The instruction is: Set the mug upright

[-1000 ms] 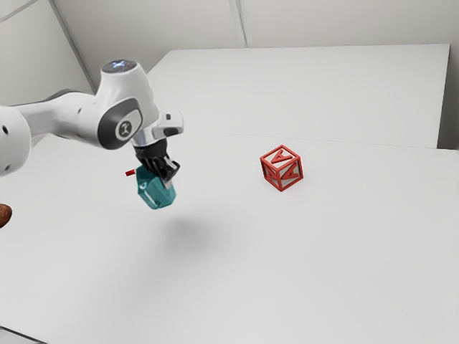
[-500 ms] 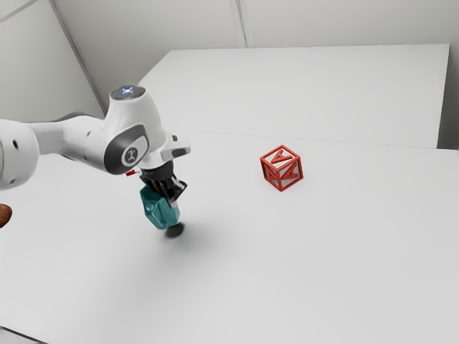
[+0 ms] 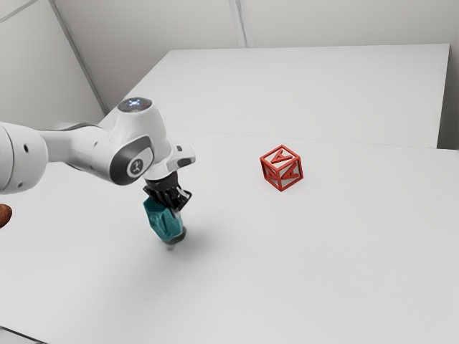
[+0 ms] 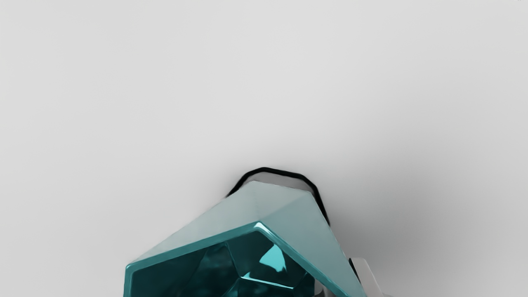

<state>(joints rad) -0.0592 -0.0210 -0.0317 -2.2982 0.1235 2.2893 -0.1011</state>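
Note:
The teal faceted mug (image 3: 163,221) hangs under the arm in the exterior view, leaning a little, its bottom close over its dark shadow; whether it touches the table (image 3: 308,265) I cannot tell. My gripper (image 3: 174,208) is shut on the mug's wall near its rim. Seen from the hand, the mug (image 4: 284,206) has its open mouth towards the camera and its base towards the table. Across the wall stands the gripper (image 4: 343,284), one finger outside the mug and the other partly showing inside. The handle is hidden.
A red-edged cube with letters (image 3: 290,173) rests on the table, beyond the mug towards the exterior view's right. Part of a brown rounded object (image 3: 5,216) shows at the exterior view's left edge.
My hand has come down towards the table and a little to the exterior view's right, carrying the mug. The mug's shadow has drawn in close beneath it. The cube has not moved.

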